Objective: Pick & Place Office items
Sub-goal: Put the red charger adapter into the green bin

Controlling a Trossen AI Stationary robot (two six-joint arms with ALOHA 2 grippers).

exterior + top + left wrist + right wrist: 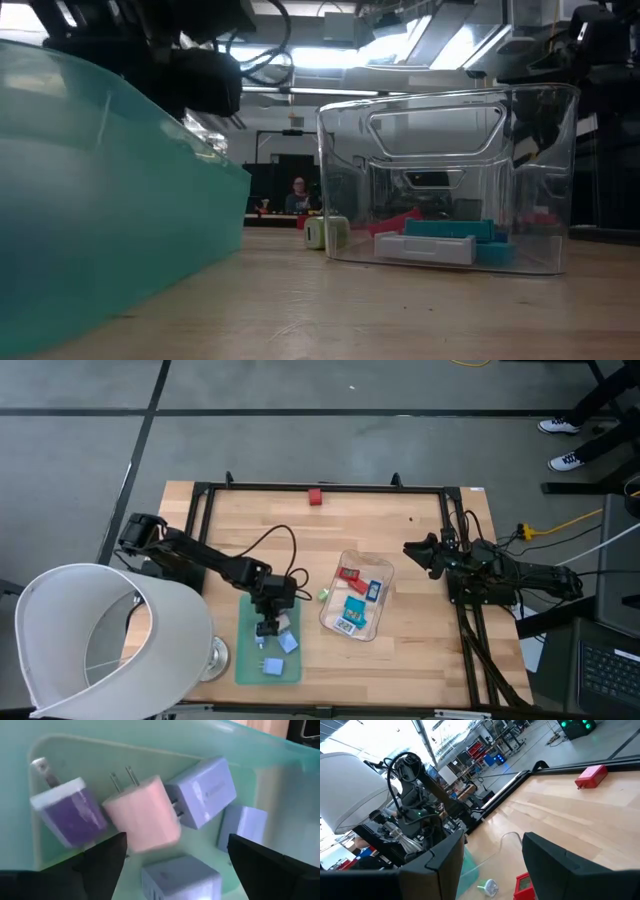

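Office items, small plug-style charger blocks: several lying in the green bin [252,660] at the left, namely a purple one [70,812], a pink one [142,812] and pale blue ones [205,797], packed close together and partly touching. Left gripper [266,628] poised directly above this cluster, jaws apart, nothing held. Light green piece [323,595] alone on the table between bin and tray. Clear tray [382,573] at centre, already holding red, teal and blue pieces [352,608]. Red block [315,496] isolated near the far edge. Right gripper [425,553] idle beside the tray, jaws apart, empty.

Risk, as judged: blocks crowded, so closing could catch two, or nudge neighbours about in the bin; protruding prongs could twist a block in the grasp.
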